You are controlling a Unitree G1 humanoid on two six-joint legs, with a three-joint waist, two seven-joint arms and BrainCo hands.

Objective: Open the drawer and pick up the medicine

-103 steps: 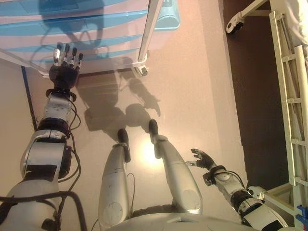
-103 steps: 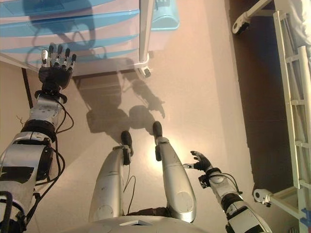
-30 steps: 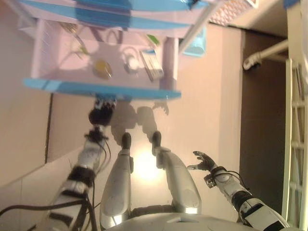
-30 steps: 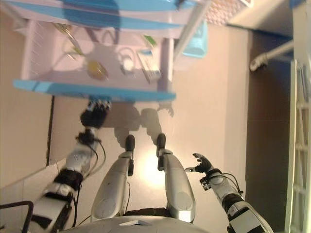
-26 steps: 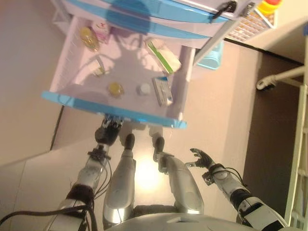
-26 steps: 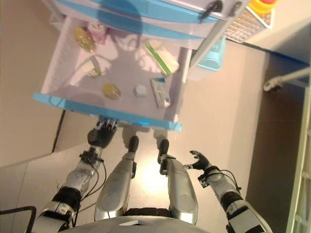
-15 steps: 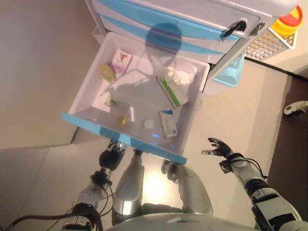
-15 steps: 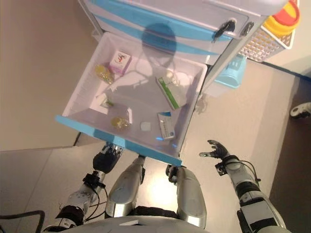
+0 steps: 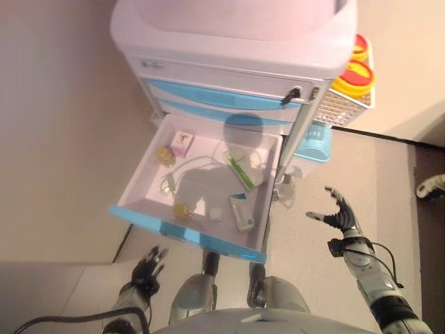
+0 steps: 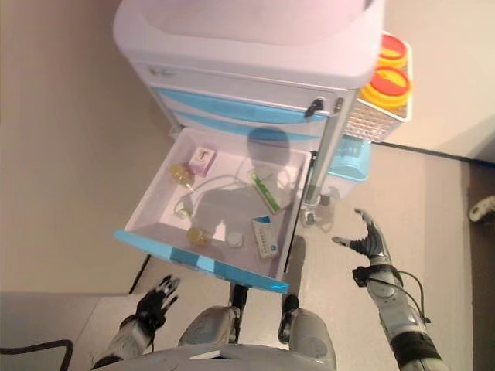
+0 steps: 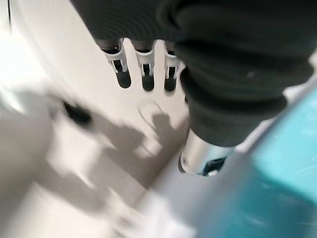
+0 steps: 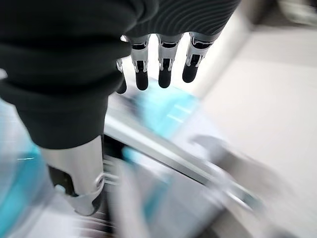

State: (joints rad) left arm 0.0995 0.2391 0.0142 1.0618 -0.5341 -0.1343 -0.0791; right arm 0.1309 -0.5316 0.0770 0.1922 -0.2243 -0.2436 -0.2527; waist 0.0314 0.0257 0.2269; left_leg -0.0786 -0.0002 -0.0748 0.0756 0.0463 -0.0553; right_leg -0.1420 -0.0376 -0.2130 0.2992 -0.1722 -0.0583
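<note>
The cart's low drawer (image 9: 188,236), white with a blue front, stands pulled out. Inside lie a pink box (image 9: 182,142), a yellow bottle (image 9: 165,156), a green-and-white medicine box (image 9: 241,170), a blue-and-white medicine box (image 9: 242,212), a small yellow jar (image 9: 183,209) and a white cap (image 9: 215,215). My left hand (image 9: 147,268) hangs open below the drawer front, clear of it, with straight fingers (image 11: 143,74) over the floor. My right hand (image 9: 338,212) is raised open to the right of the drawer, its fingers (image 12: 163,69) straight and holding nothing.
The cart (image 9: 236,42) has more blue-fronted drawers above, all closed. On its right side hang a mesh basket (image 9: 341,104) with yellow red-lidded containers (image 9: 353,75) and a light-blue bin (image 9: 314,145). A white castor (image 9: 430,186) shows at the far right on the darker floor.
The drawer, closed in the earliest frames, is now pulled out. The camera has tilted up to show the whole cart. My left hand has come off the drawer front; my right hand has risen.
</note>
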